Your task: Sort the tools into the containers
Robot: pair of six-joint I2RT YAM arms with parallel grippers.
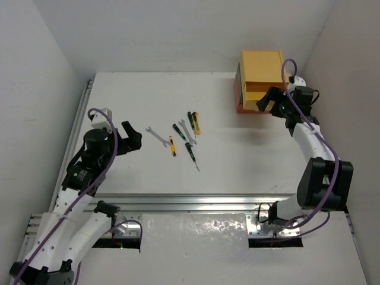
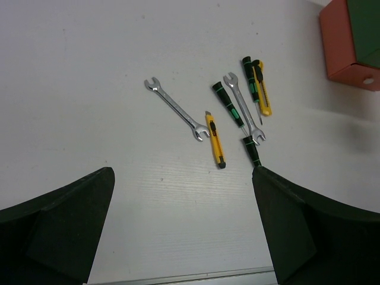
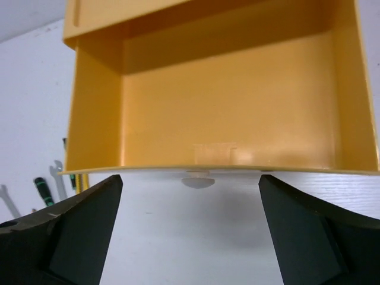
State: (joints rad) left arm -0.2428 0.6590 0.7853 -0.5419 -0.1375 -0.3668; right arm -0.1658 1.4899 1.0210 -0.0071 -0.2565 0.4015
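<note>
The tools lie in a loose cluster mid-table: two silver wrenches (image 1: 155, 135) (image 1: 186, 129), three black-and-green screwdrivers (image 1: 179, 130) (image 1: 190, 151) (image 1: 190, 118), and two yellow-and-black knives (image 1: 172, 146) (image 1: 196, 123). The left wrist view shows them too, a wrench (image 2: 176, 109) and a knife (image 2: 215, 140) nearest. My left gripper (image 1: 132, 135) (image 2: 183, 178) is open and empty, left of the cluster. The stacked drawers (image 1: 260, 65) stand at the back right. The yellow drawer (image 3: 219, 113) is pulled out and empty. My right gripper (image 1: 270, 101) (image 3: 190, 190) is open, just in front of its white knob (image 3: 199, 179).
The red-orange box (image 2: 347, 44) and the dark green one (image 2: 365, 24) above it show at the left wrist view's top right. White walls close in the table on the left, back and right. An aluminium rail (image 1: 190, 199) runs along the near edge.
</note>
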